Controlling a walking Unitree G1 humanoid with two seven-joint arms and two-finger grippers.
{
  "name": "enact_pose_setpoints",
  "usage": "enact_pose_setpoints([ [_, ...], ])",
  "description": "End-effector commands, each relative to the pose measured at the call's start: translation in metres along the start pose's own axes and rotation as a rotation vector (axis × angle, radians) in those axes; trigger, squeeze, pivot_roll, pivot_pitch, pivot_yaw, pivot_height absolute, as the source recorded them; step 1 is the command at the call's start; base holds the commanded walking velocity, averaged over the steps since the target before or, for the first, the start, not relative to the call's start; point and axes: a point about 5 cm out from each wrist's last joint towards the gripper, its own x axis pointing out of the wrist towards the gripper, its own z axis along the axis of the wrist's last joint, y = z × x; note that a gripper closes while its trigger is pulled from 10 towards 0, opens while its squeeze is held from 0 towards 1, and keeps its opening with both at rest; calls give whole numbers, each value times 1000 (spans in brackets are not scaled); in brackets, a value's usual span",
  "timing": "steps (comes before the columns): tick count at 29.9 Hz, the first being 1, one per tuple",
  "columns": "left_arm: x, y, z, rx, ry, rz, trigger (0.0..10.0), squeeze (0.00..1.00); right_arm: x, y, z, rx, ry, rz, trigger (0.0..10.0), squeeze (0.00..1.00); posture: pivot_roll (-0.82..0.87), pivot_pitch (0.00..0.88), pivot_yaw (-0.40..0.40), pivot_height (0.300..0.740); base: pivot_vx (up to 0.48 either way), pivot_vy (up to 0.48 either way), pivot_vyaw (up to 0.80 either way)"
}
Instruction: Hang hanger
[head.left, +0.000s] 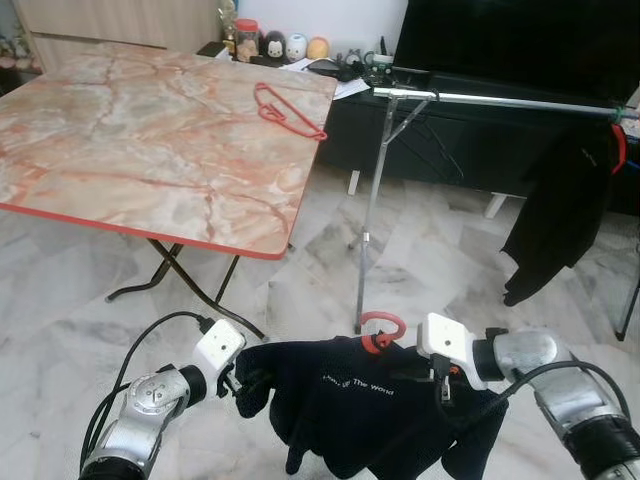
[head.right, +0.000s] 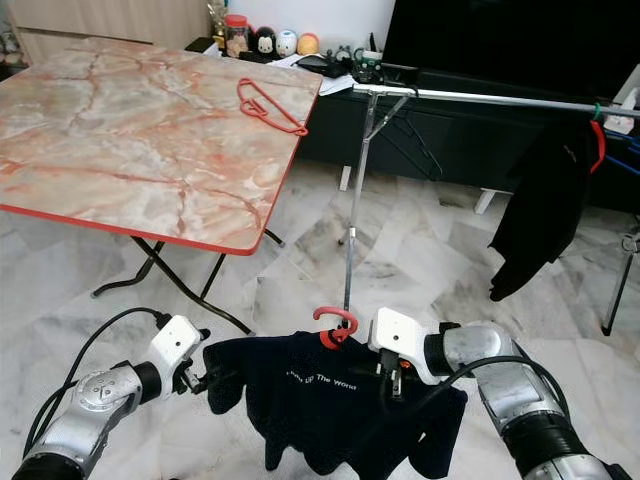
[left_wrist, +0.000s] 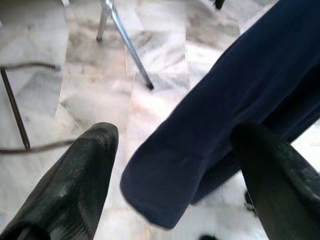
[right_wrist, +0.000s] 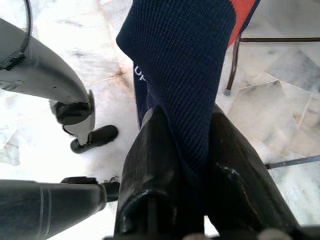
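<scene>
Hanging low in the centre of the head views, a navy shirt (head.left: 370, 410) sits on a red hanger (head.left: 381, 331) whose hook pokes up at the collar. The right gripper (right_wrist: 187, 150) pinches the shirt's shoulder, its fingers pressed onto a fold of the knit, at lower right of the frame. The left gripper (left_wrist: 175, 165) is at lower left beside the other shoulder; its fingers (left_wrist: 75, 185) are spread wide with a sleeve end hanging between them, not clamped. Across the upper right runs a silver rail (head.left: 500, 100) on a thin stand, with a black garment (head.left: 560, 210) hanging at its right end. In the upper left stands a marble-patterned table (head.left: 120, 150) with a second red hanger (head.left: 285, 110) lying near its far right corner. Pale marble floor (head.left: 430, 260) lies below.
</scene>
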Motion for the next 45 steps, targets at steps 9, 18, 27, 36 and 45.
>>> enact_pose_setpoints([
  [9, -3, 9, -9, -39, 31, 14, 10000, 0, -11, -3, 18, -31, -49, -3, 10000, 0, -25, 0, -54, 740, 0, 0, 0],
  [18, -2, 10, -12, -70, 20, 5, 10000, 0, -11, 3, 23, -20, -73, 8, 10000, 0, -30, 0, -50, 740, 0, 0, 0],
  [27, -3, 14, -11, -57, 14, 8, 0, 0, -11, 2, 21, -11, -65, -2, 10000, 0, -23, 0, -49, 740, 0, 0, 0],
  [36, -6, 15, -15, -54, 23, 3, 0, 0, -8, 1, 22, -11, -61, -5, 10000, 0, -21, 0, -50, 740, 0, 0, 0],
  [45, -6, 15, -16, -50, 21, 0, 0, 0, -5, 3, 26, -14, -76, 6, 10000, 0, -20, 0, -49, 740, 0, 0, 0],
])
